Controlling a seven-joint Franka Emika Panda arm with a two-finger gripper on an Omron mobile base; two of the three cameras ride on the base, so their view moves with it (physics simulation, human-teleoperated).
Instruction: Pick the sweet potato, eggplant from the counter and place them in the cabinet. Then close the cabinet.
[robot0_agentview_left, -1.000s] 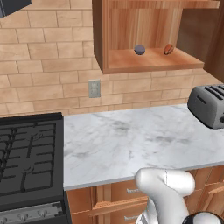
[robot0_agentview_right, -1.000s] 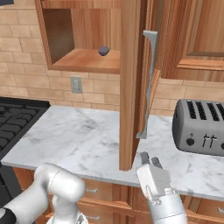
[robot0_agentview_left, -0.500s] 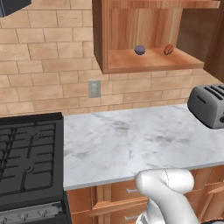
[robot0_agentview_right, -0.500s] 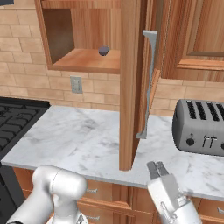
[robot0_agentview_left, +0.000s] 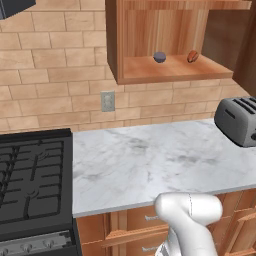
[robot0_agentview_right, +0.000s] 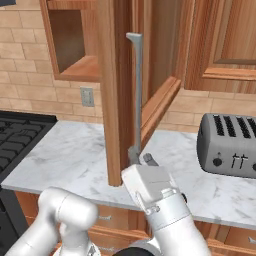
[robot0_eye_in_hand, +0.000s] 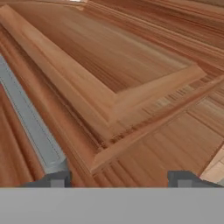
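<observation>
The cabinet (robot0_agentview_left: 150, 75) stands open, with the dark purple eggplant (robot0_agentview_left: 159, 56) and the orange-brown sweet potato (robot0_agentview_left: 192, 56) on its shelf. In the right base view its door (robot0_agentview_right: 114, 100) juts out edge-on over the counter (robot0_agentview_right: 70, 160), and the thin metal handle (robot0_agentview_right: 136, 90) runs down it. My gripper (robot0_agentview_right: 141, 159) is right at the handle's lower end. In the hand view the gripper (robot0_eye_in_hand: 118, 179) faces the panelled door (robot0_eye_in_hand: 122, 87) with its jaws apart and nothing between them. The handle (robot0_eye_in_hand: 30, 127) ends by the left fingertip (robot0_eye_in_hand: 52, 179).
A grey toaster (robot0_agentview_right: 230, 145) sits on the counter (robot0_agentview_left: 150, 165) to the right. A black stove (robot0_agentview_left: 30, 185) borders the counter on the left. A wall outlet (robot0_agentview_left: 107, 101) is set in the brick wall below the cabinet. Closed wooden cabinets (robot0_agentview_right: 225, 45) hang further right.
My gripper has risen from low in front of the counter to the handle's lower end. The door's free edge has swung left, now hiding the eggplant in the right base view.
</observation>
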